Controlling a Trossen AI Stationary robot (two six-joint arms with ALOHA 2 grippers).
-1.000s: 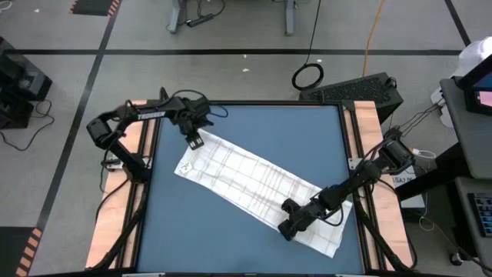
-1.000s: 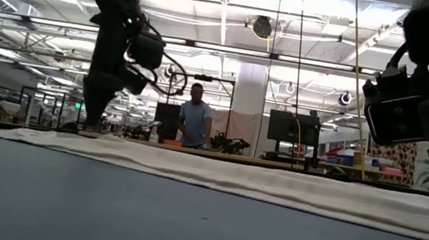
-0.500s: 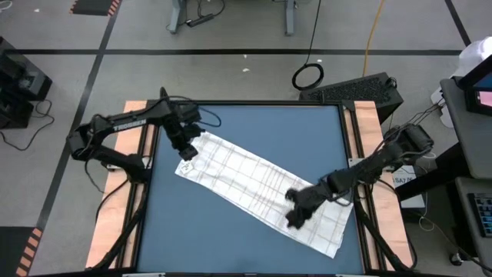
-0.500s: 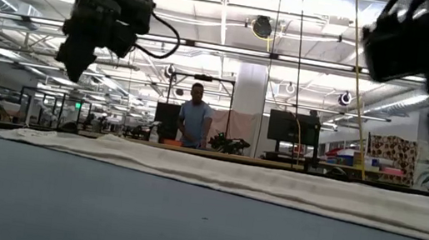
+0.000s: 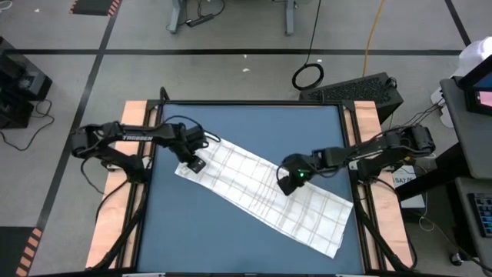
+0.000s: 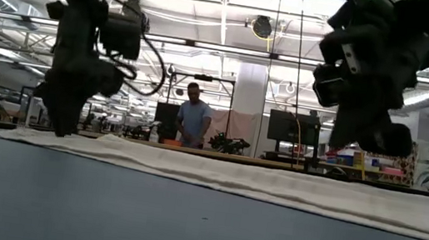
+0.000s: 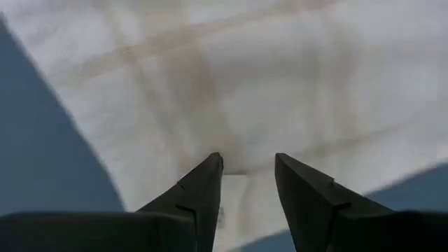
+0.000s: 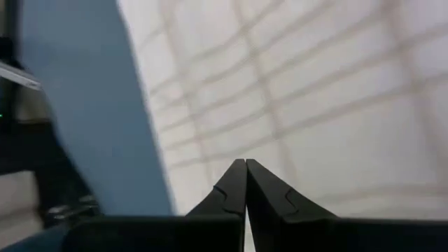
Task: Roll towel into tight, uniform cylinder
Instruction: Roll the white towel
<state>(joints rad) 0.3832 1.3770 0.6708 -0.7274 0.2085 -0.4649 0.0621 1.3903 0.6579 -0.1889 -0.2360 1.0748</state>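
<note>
I see the towel (image 5: 261, 194) flat across frame centre, my left gripper (image 5: 195, 164) parted over its upper-left end, my right gripper (image 5: 289, 181) clenched empty above its middle.

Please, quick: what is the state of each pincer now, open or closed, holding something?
Left pincer: open, holding nothing, over the towel corner.
Right pincer: closed, empty, above the towel.

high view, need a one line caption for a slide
Unrolled towel lies flat and diagonal on the blue table, both arms poised over it.
</note>
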